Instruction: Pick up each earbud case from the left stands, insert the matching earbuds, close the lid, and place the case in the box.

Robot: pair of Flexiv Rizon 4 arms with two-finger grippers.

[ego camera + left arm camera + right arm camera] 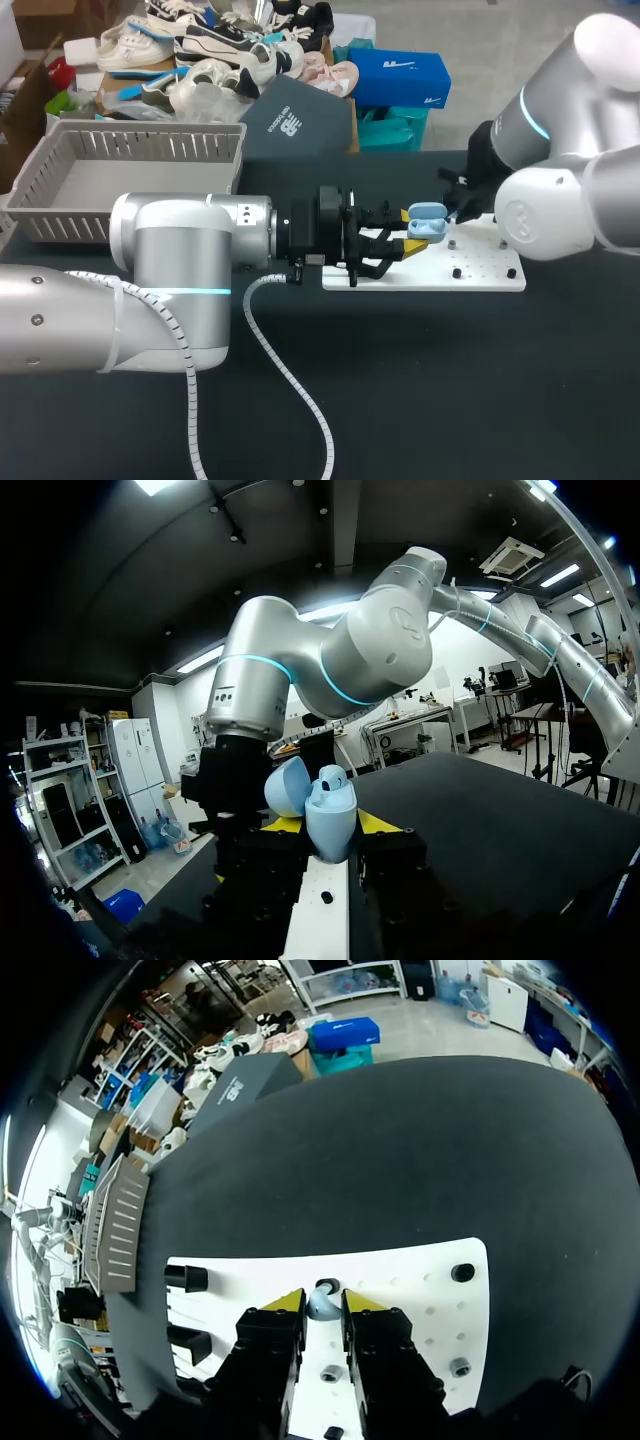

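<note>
While the left claw [413,230] grips the open earbud case [330,818] over the white board [490,272], the right claw [322,1301] pinches an earbud [321,1306] just above that board. Insertion appears to be in hand. The next move calls for aligning the earbud with its seat in the case.

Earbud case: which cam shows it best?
Left wrist view: earbud case close up, lid open, held in the left gripper. Head view: same case small, from above. Right wrist view: only a pale blue bit, unclear.

Glossy plastic earbud case [330,825], matt black table [450,380]
</note>
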